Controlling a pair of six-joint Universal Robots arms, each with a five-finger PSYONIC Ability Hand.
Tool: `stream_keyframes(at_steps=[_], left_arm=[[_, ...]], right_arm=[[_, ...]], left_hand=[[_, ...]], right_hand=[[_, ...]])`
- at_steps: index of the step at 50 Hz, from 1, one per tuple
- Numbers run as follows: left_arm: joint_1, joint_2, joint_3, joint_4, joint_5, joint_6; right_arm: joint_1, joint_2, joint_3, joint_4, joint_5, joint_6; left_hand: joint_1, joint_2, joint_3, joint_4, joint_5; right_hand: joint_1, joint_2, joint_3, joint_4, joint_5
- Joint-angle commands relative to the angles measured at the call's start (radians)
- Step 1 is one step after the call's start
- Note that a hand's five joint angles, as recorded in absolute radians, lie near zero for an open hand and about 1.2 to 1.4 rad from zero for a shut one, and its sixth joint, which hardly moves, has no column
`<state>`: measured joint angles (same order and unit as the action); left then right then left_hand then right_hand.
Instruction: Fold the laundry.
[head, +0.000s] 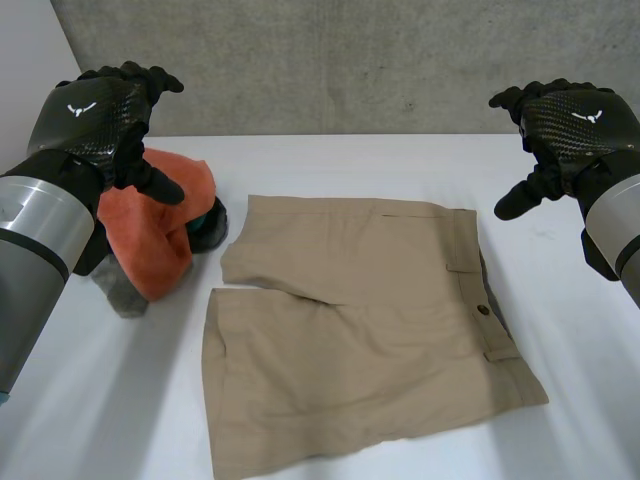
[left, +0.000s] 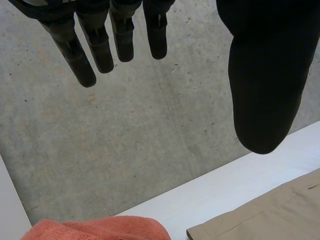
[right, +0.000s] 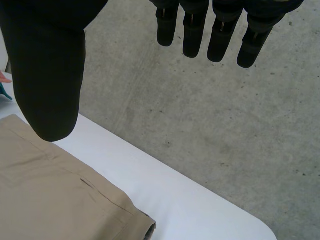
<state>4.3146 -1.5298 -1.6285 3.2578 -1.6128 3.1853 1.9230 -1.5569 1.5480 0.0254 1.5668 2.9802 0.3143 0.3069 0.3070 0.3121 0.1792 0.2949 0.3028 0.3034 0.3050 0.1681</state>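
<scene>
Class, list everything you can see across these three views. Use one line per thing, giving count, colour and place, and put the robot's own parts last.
shorts: one, tan, spread flat on the middle of the table, waistband towards the robot's right.
towel: one, orange, on top of the pile at the robot's left.
grey cloth: one, grey, under the towel at the near side of the pile.
dark cloth: one, dark, in the pile between the towel and the shorts.
table: one, white, under all the laundry.
wall: one, grey concrete, behind the table.
left arm, right arm: two, grey, at either side.
left hand: one, black, open, raised above the pile.
right hand: one, black, open, raised beyond the waistband side.
</scene>
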Motion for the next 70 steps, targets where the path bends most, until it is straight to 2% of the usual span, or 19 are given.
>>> stream_keyframes(at_steps=[1, 9, 13, 21, 26, 31, 35, 37, 40, 43, 53, 57, 59, 61, 62, 63, 67, 70], left_arm=[[-0.003, 0.008, -0.001, -0.001, 0.004, 0.004], [-0.012, 0.008, 0.002, -0.01, 0.002, 0.002], [-0.032, 0.007, 0.001, -0.039, 0.001, 0.008], [-0.073, -0.006, -0.036, -0.243, 0.007, 0.021], [-0.137, -0.033, -0.147, -0.316, 0.02, 0.074], [-0.222, -0.076, -0.26, -0.265, 0.019, 0.114], [-0.292, -0.141, -0.332, -0.176, 0.011, 0.117], [-0.318, -0.179, -0.364, -0.118, 0.001, 0.117], [-0.326, -0.197, -0.376, -0.081, -0.012, 0.117], [-0.329, -0.224, -0.381, -0.046, -0.033, 0.119], [-0.374, -0.274, -0.372, -0.046, -0.039, 0.12], [-0.388, -0.294, -0.37, -0.044, -0.041, 0.12], [-0.388, -0.3, -0.369, -0.046, -0.041, 0.12], [-0.388, -0.3, -0.369, -0.044, -0.044, 0.12], [-0.389, -0.297, -0.366, -0.044, -0.048, 0.122], [-0.389, -0.296, -0.364, -0.043, -0.055, 0.122], [-0.389, -0.274, -0.35, -0.047, -0.122, 0.123], [-0.392, -0.224, -0.343, -0.058, -0.168, 0.142]], right_arm=[[-0.004, 0.0, -0.003, 0.001, -0.011, -0.001], [-0.005, 0.0, -0.012, 0.024, -0.01, -0.016], [-0.007, 0.001, -0.025, 0.083, -0.01, -0.076], [-0.033, 0.015, 0.023, 0.299, -0.037, -0.386], [-0.073, 0.031, 0.11, 0.353, -0.094, -0.487], [-0.127, 0.034, 0.225, 0.341, -0.169, -0.532], [-0.189, 0.035, 0.316, 0.277, -0.275, -0.54], [-0.228, 0.035, 0.375, 0.231, -0.33, -0.54], [-0.265, 0.037, 0.451, 0.168, -0.382, -0.543], [-0.291, 0.049, 0.52, 0.087, -0.438, -0.543], [-0.295, 0.084, 0.567, 0.033, -0.456, -0.544], [-0.295, 0.13, 0.567, -0.008, -0.456, -0.544], [-0.294, 0.159, 0.566, -0.033, -0.455, -0.544], [-0.297, 0.176, 0.56, -0.045, -0.452, -0.544], [-0.298, 0.175, 0.557, -0.045, -0.452, -0.543], [-0.298, 0.173, 0.557, -0.045, -0.453, -0.54], [-0.297, 0.14, 0.554, -0.03, -0.438, -0.54], [-0.291, 0.04, 0.552, 0.02, -0.43, -0.538]], left_hand=[[-0.139, -0.132, -0.132, -0.137, -0.178], [-0.127, -0.12, -0.12, -0.125, -0.167], [-0.092, -0.085, -0.085, -0.09, -0.132], [-0.027, -0.02, -0.02, -0.025, -0.067], [-0.004, 0.003, 0.003, -0.002, -0.044], [0.008, 0.015, 0.015, 0.01, -0.032], [0.031, 0.039, 0.039, 0.034, -0.008], [0.087, 0.094, 0.094, 0.089, 0.047], [0.125, 0.133, 0.132, 0.127, 0.086], [0.269, 0.276, 0.276, 0.271, 0.229], [0.331, 0.338, 0.338, 0.333, 0.291], [0.457, 0.464, 0.464, 0.459, 0.417], [0.477, 0.485, 0.485, 0.48, 0.438], [0.72, 0.727, 0.727, 0.722, 0.681], [0.951, 0.958, 0.958, 0.953, 0.911], [1.081, 1.088, 1.088, 1.083, 1.041], [1.082, 1.089, 1.089, 1.084, 1.043], [1.082, 1.089, 1.089, 1.084, 1.043]], right_hand=[[-0.12, -0.128, -0.129, -0.13, -0.168], [-0.12, -0.128, -0.129, -0.13, -0.168], [-0.12, -0.128, -0.129, -0.13, -0.168], [-0.12, -0.128, -0.129, -0.13, -0.168], [-0.072, -0.08, -0.081, -0.082, -0.12], [0.028, 0.02, 0.019, 0.018, -0.02], [0.212, 0.205, 0.204, 0.202, 0.165], [0.228, 0.22, 0.219, 0.217, 0.18], [0.23, 0.223, 0.222, 0.22, 0.183], [0.251, 0.243, 0.242, 0.241, 0.203], [0.318, 0.31, 0.31, 0.308, 0.271], [0.559, 0.551, 0.55, 0.549, 0.511], [0.814, 0.806, 0.805, 0.803, 0.766], [1.1, 1.092, 1.092, 1.09, 1.052], [1.101, 1.093, 1.093, 1.091, 1.054], [1.101, 1.093, 1.093, 1.091, 1.054], [1.101, 1.093, 1.093, 1.091, 1.054], [1.101, 1.093, 1.093, 1.091, 1.054]])
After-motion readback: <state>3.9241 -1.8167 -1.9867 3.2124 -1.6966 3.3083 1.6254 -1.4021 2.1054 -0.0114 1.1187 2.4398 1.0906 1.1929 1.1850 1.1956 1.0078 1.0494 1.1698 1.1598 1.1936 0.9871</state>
